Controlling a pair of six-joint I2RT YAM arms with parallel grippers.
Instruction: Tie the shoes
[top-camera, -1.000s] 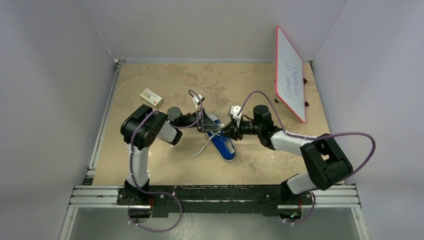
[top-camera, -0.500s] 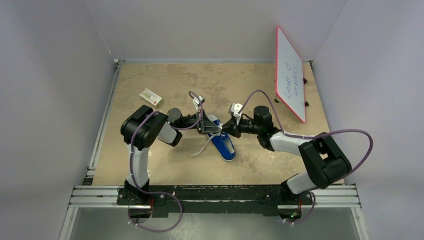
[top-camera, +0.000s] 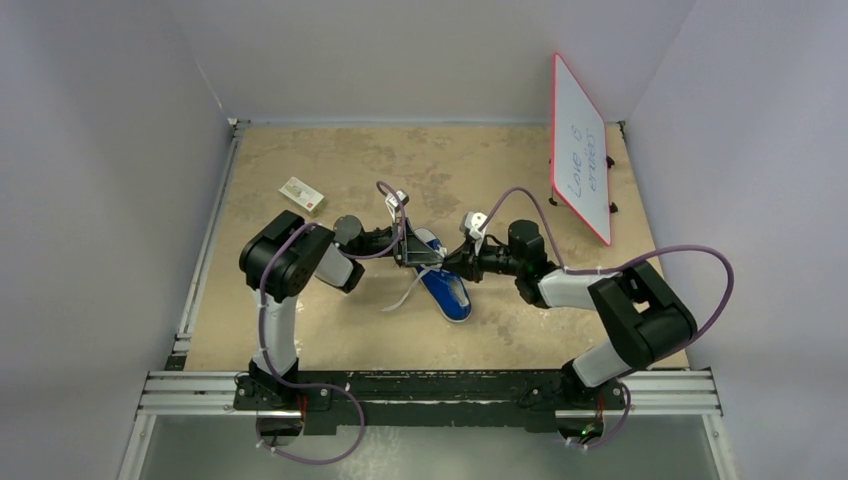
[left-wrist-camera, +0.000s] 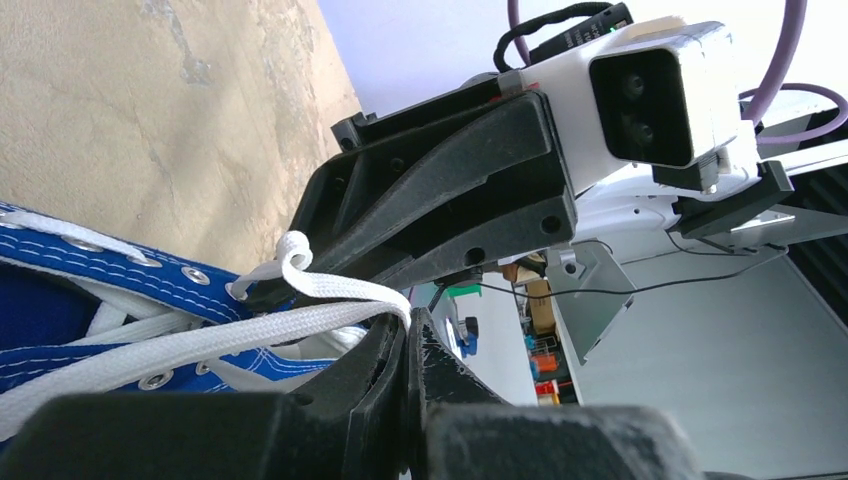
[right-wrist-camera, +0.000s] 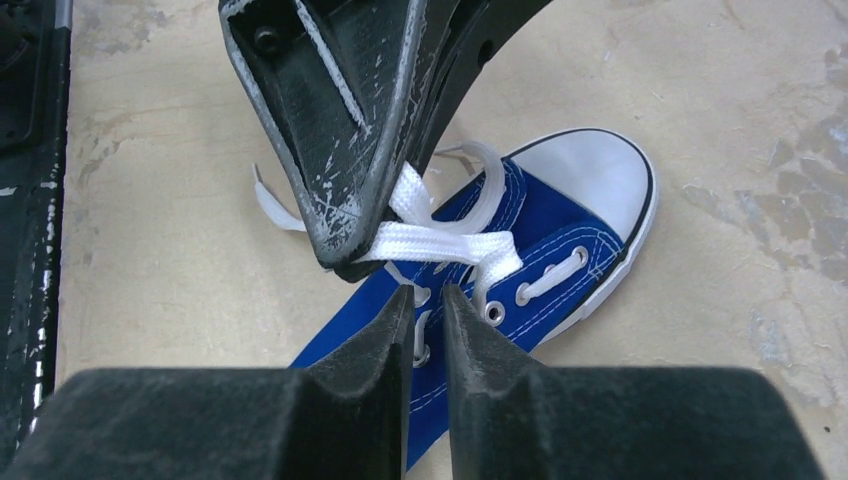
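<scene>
The blue shoe (top-camera: 450, 290) lies on the table between both arms, its white toe cap (right-wrist-camera: 590, 170) pointing away in the right wrist view. My left gripper (top-camera: 426, 258) is shut on a white lace (left-wrist-camera: 330, 290), which bends over its tip (left-wrist-camera: 408, 322) above the eyelets. My right gripper (right-wrist-camera: 428, 292) faces it from the other side, just short of that lace (right-wrist-camera: 440, 240). Its jaws stand a narrow gap apart with nothing between them. Another lace end (top-camera: 405, 294) trails onto the table left of the shoe.
A small white-and-red box (top-camera: 302, 196) lies at the back left. A red-framed whiteboard (top-camera: 580, 147) leans at the back right. Grey walls enclose the table, and a metal rail (top-camera: 203, 260) runs along its left edge.
My right gripper's jaws have narrowed to a slim gap, and its arm has shifted slightly toward the shoe. My left gripper has held still with the lace.
</scene>
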